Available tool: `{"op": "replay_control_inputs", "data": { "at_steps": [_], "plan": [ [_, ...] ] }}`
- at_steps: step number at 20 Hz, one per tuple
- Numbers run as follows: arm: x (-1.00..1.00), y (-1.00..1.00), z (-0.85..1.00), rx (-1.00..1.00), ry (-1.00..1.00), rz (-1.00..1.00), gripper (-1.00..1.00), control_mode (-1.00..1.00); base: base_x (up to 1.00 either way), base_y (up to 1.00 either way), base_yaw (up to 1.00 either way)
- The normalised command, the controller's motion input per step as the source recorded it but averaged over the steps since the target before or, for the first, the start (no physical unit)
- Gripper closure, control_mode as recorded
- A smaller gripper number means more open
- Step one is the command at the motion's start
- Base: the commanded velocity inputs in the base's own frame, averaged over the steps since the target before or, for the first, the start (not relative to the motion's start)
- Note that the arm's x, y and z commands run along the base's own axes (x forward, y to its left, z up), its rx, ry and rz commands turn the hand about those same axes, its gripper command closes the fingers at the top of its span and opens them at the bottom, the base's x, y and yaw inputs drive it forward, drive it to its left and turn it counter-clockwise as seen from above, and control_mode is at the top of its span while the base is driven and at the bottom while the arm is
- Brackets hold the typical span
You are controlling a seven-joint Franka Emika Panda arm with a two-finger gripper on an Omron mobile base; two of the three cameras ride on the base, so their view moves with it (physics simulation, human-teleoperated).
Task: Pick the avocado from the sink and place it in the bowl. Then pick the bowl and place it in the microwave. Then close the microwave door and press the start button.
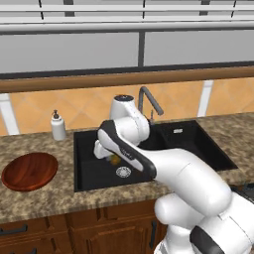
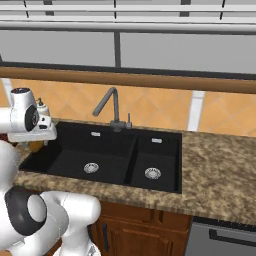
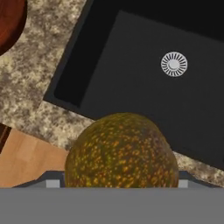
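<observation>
Here, in the left base view, the gripper (image 1: 110,158) hangs over the left basin of the sink (image 1: 198,144), with the avocado (image 1: 115,159) at its tips just above the drain (image 1: 123,172); the bowl (image 1: 30,171) rests on the counter (image 1: 44,196) to the left; in the right base view the avocado (image 2: 36,146) shows under the hand at the sink's (image 2: 165,160) left edge; in the hand view the avocado (image 3: 121,153) sits large between widely spread jaws, apparently held, above the sink rim.
</observation>
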Motion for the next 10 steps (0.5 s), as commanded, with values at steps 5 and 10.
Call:
{"op": "replay_control_inputs", "data": {
  "at_steps": [5,10],
  "plan": [
    [0.57,0.44,-0.11,0.01,-0.01,0.05,1.0,-1.0,0.0,0.0,0.0],
    [0.79,0.98,-0.18,0.0,-0.12,0.34,1.0,-1.0,0.0,0.0,0.0]
  ]
}}
